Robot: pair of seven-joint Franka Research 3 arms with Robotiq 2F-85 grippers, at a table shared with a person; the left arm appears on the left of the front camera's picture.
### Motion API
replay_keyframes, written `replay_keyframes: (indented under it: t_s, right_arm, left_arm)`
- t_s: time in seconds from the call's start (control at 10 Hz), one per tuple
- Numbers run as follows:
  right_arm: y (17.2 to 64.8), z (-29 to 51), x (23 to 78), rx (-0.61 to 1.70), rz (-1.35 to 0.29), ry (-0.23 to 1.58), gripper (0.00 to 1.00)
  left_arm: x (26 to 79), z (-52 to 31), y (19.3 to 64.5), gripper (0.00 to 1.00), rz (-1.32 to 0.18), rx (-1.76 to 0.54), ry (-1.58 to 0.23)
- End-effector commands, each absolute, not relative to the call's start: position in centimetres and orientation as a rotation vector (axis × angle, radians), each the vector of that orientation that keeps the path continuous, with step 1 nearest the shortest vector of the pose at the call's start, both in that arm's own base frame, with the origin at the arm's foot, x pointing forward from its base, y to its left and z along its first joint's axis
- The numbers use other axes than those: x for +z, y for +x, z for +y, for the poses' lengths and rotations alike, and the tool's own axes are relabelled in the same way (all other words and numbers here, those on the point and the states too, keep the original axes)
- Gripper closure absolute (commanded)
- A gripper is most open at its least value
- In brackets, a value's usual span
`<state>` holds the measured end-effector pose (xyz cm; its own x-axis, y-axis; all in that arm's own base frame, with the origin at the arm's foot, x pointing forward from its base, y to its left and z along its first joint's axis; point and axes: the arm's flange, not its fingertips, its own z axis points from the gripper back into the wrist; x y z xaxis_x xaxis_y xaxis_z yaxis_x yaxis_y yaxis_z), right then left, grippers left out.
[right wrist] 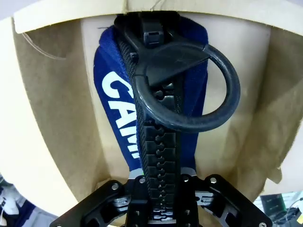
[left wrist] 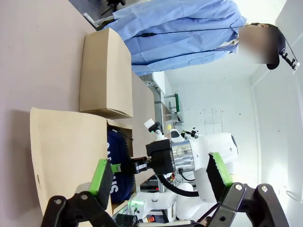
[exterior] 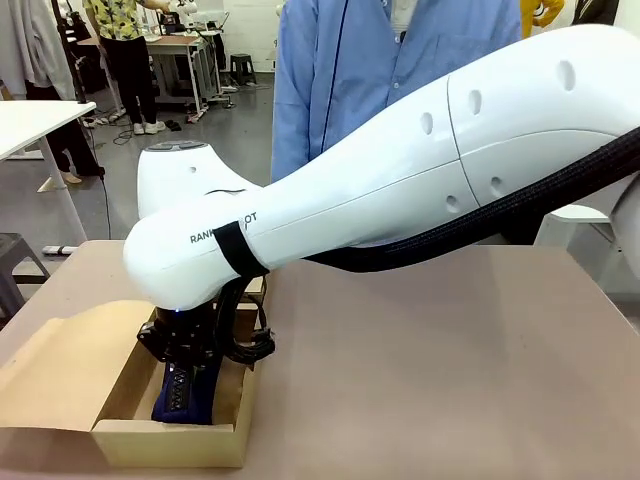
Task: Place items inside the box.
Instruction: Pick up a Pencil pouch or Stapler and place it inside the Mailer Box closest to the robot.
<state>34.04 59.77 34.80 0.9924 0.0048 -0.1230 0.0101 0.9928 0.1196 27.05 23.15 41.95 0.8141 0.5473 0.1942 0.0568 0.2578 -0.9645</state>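
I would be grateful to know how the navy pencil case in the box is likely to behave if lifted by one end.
The navy pencil case looks like soft fabric, so it would probably sag when lifted by one end. Its chunky black zip may stiffen it slightly. The ring pull seems free to swing.

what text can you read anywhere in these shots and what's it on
"RANK" then "OT": black print on the right white robot arm, front view; a black strap hides the middle letters.
"CAM": large white letters on the navy fabric zip pencil case, right wrist view; the chunky black zip covers the rest of the word.
White letters on the same case in the left wrist view: too little shows to read.
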Motion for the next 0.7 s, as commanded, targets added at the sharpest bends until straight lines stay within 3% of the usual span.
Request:
replay_keyframes:
  t_s: [0.0,0.1,0.3,0.4,0.5,0.6]
  right_arm:
    - [33.5,59.2,34.4,0.018,0.131,0.122,0.28]
    - [33.4,59.3,34.5,0.023,0.123,0.119,0.00]
    - [33.3,59.3,34.6,0.023,0.116,0.121,0.00]
    - [33.4,59.0,35.1,0.018,0.104,0.124,0.12]
    - [33.4,58.4,35.6,0.009,0.094,0.131,0.02]
    - [33.4,57.9,36.1,0.001,0.082,0.135,0.00]
  left_arm:
    - [42.0,23.1,26.9,0.00,-0.582,0.341,-1.289]
    - [42.0,23.1,26.9,0.00,-0.582,0.341,-1.289]
    - [42.0,23.1,26.9,0.00,-0.582,0.341,-1.289]
    - [42.0,23.1,26.9,0.00,-0.582,0.341,-1.289]
    - [42.0,23.1,26.9,0.00,-0.582,0.341,-1.289]
    - [42.0,23.1,26.9,0.00,-0.582,0.341,-1.289]
